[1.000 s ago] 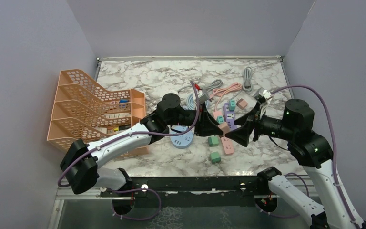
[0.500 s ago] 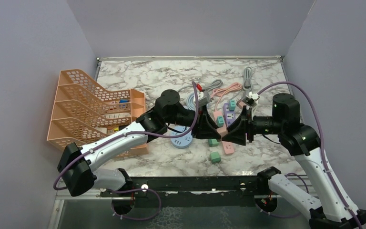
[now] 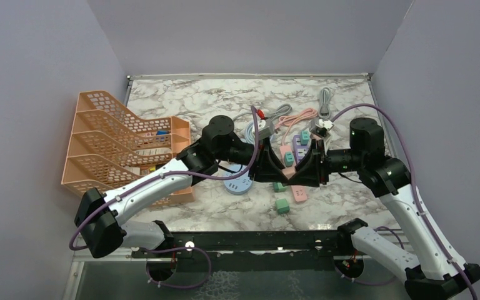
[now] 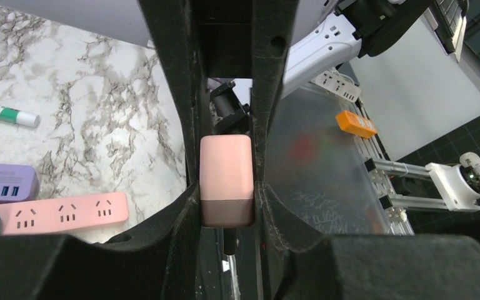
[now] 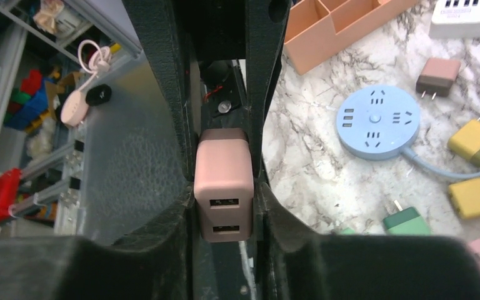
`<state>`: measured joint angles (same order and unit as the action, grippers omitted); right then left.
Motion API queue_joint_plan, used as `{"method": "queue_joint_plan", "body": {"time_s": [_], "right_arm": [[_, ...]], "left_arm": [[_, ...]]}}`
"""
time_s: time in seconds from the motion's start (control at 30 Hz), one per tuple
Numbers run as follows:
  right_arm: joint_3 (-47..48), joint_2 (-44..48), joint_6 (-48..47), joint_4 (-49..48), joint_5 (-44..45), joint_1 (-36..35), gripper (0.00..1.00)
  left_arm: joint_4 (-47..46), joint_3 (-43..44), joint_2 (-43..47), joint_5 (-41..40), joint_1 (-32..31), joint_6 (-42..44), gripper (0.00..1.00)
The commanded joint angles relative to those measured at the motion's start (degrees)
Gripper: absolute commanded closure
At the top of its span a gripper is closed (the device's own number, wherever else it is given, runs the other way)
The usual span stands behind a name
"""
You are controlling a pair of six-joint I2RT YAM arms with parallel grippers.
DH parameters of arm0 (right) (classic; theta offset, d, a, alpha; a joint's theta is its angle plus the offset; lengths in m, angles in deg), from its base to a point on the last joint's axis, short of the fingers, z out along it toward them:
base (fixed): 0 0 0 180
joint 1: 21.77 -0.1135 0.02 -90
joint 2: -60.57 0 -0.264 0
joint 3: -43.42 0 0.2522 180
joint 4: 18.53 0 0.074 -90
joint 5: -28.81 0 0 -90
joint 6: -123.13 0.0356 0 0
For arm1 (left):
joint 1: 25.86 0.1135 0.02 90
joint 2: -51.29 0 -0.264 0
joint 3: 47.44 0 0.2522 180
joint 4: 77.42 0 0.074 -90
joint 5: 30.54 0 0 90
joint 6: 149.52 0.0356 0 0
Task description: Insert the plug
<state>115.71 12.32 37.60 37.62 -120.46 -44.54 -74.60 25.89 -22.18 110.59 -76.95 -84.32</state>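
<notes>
At mid-counter, toward the near edge, the left arm (image 3: pixel 162 181) and right arm (image 3: pixel 406 200) meet nose to nose above the marble counter (image 3: pixel 212 106). Left jaws clenched on the pink plug (image 4: pixel 226 181): in the left wrist view both pads press flat on its sides, and a darker band shows at the end nearest that camera. Right jaws also closed on the pink plug from the opposite end; the right wrist view shows the fingers touching both sides, and the face with two USB ports turned toward that camera. Plug is therefore gripped by both arms at once, held clear of the counter surface between the two wrists; from overhead it is partly hidden by the black fingers. Below and just near of the meeting point lies a pink power strip (image 3: pixel 298 192), flat, sockets up, beside a purple power strip (image 4: pixel 3 182). Round blue socket hub (image 5: pixel 378 122) sits left of the jaws, with a green adapter (image 3: pixel 282 205) near the front edge. Yellow adapters (image 5: pixel 478 140) and a brown adapter (image 5: pixel 438 75) lie loose nearby. Orange tiered organizer (image 3: pixel 122 147) stands at far left
</notes>
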Motion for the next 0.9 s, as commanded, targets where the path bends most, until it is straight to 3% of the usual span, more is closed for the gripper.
{"method": "queue_joint_plan", "body": {"time_s": [0.0,0.07,0.2,0.33,0.43,0.63,0.73,0.87], "right_arm": [[-0.34,-1.32,-1.21,-1.88,-2.06,-0.02,0.86],[-0.15,-1.76,-1.08,-1.64,-0.63,-0.06,0.98],[-0.91,-1.44,0.46,-2.61,4.7,-0.07,0.99],[-2.21,-1.13,3.84,-3.27,13.39,-0.07,0.99],[-3.61,-1.38,5.32,-2.35,19.33,-0.04,0.99],[-10.54,-1.29,10.31,-2.88,32.13,-0.05,0.99],[-11.84,-2.89,12.83,-2.83,38.13,-0.02,0.99],[-10.19,-7.65,14.98,-0.46,46.23,-0.04,0.99]], "left_arm": [[-0.15,0.87,2.21,0.08,-0.06,0.89,0.93],[1.62,0.59,2.64,-2.13,-0.09,1.39,0.81],[3.63,-1.86,5.15,-12.18,-0.07,2.9,0.46],[3.8,-6.45,9.49,-25.45,-0.06,3.11,0.28],[4.41,-10.75,13.43,-36.04,-0.07,1.2,0.22],[10.2,-19.28,19.68,-54.39,-0.06,-5.32,0.22],[11.24,-23.91,22.75,-56.92,-0.07,-8.37,0.21],[11.06,-29.38,26.3,-56.94,-0.08,-11.26,0.14]]}}
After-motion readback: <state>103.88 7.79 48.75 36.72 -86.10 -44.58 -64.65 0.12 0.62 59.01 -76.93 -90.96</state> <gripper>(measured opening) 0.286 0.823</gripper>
